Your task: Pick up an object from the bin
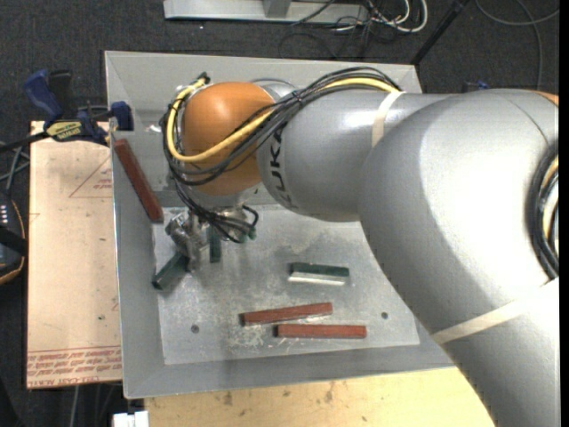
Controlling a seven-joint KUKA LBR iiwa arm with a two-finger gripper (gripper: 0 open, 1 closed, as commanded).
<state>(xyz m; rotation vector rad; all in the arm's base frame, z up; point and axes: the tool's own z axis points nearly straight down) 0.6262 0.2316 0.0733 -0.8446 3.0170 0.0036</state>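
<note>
Dark green bar (pixel 171 274): slanted on the scuffed floor of the grey bin (pixel 267 350), upper end right under the gripper (pixel 197 243), whose state we cannot tell. Well apart from the gripper we count a green-and-white bar (pixel 317 274) and two red-brown bars (pixel 284 313). Dark carpet (pixel 53 25) and cables (pixel 382 7) surround the bin.

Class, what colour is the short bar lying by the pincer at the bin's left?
The bar is dark green; the camera view shows it best.

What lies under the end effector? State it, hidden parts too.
A dark green bar lies aslant under the end effector near the left wall of the bin, its lower end showing. Its upper end is covered, so contact cannot be judged.
</note>
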